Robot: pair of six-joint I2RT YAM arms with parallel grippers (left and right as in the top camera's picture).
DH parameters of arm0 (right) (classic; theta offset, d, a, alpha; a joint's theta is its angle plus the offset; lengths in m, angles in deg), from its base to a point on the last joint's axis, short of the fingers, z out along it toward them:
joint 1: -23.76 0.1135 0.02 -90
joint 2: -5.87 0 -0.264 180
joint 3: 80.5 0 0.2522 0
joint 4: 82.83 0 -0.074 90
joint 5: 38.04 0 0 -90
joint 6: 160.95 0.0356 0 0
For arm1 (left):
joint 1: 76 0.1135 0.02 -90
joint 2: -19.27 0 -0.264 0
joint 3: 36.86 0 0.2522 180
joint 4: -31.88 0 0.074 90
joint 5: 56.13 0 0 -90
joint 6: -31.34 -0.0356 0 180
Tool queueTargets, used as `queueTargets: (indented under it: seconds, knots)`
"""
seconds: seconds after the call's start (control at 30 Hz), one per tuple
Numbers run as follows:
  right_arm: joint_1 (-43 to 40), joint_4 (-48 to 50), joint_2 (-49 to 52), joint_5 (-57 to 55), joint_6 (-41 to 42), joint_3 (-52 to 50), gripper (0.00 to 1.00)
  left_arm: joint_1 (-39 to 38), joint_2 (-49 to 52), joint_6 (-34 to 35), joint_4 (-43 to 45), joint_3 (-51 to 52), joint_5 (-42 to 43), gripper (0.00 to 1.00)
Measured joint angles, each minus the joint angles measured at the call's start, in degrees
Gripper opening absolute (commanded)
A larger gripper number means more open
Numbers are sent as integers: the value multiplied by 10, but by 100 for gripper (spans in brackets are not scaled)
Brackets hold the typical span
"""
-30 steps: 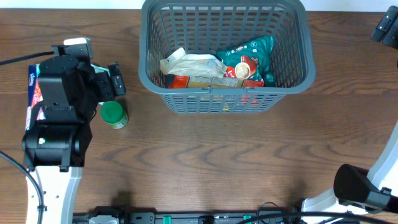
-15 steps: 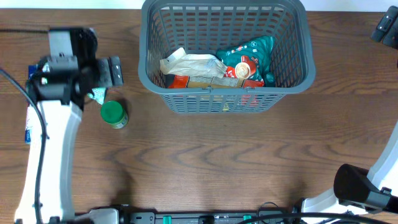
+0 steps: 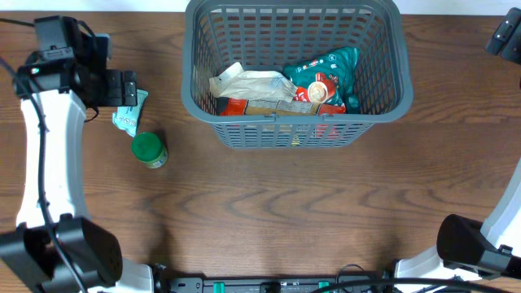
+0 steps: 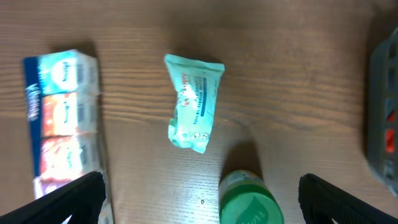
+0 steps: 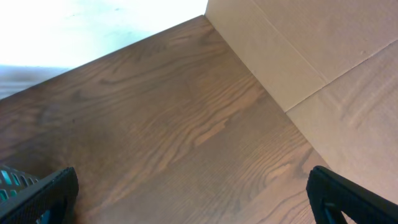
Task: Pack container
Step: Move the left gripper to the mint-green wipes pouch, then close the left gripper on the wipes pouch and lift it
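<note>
The dark grey lattice container (image 3: pixel 383 98) stands at the back middle of the table, holding a cream bag (image 3: pixel 248 83), a teal bag (image 3: pixel 330 69) and a red packet (image 3: pixel 244 107). My left gripper (image 3: pixel 127 87) is open and empty, hovering left of the container over a small teal pouch (image 3: pixel 130 111). The left wrist view shows that pouch (image 4: pixel 194 102) lying flat, a green-lidded jar (image 4: pixel 249 200) and a tissue pack (image 4: pixel 62 118), with the gripper (image 4: pixel 199 200) open wide above them. My right gripper (image 3: pixel 505 37) is at the far right back, open and empty (image 5: pixel 199 199).
The green-lidded jar (image 3: pixel 150 150) stands just in front of the pouch. The container's wall (image 4: pixel 382 112) shows at the right edge of the left wrist view. Cardboard (image 5: pixel 323 68) borders the table by my right gripper. My left arm (image 3: pixel 49 163) runs along the left edge.
My left arm has swung back and to the left, uncovering the teal pouch. The jar, the container and the right arm have not moved.
</note>
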State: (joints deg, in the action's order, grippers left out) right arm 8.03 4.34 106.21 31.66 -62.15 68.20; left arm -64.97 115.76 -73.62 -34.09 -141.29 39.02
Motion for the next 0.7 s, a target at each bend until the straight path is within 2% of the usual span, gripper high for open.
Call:
queueTargets:
  seconds: [0.37, 0.7]
  knots:
    - [0, 0, 0, 0, 0, 0, 99, 0, 61, -35, 16, 0, 18, 99]
    - [0, 0, 0, 0, 0, 0, 99, 0, 142, 12, 80, 0, 20, 99]
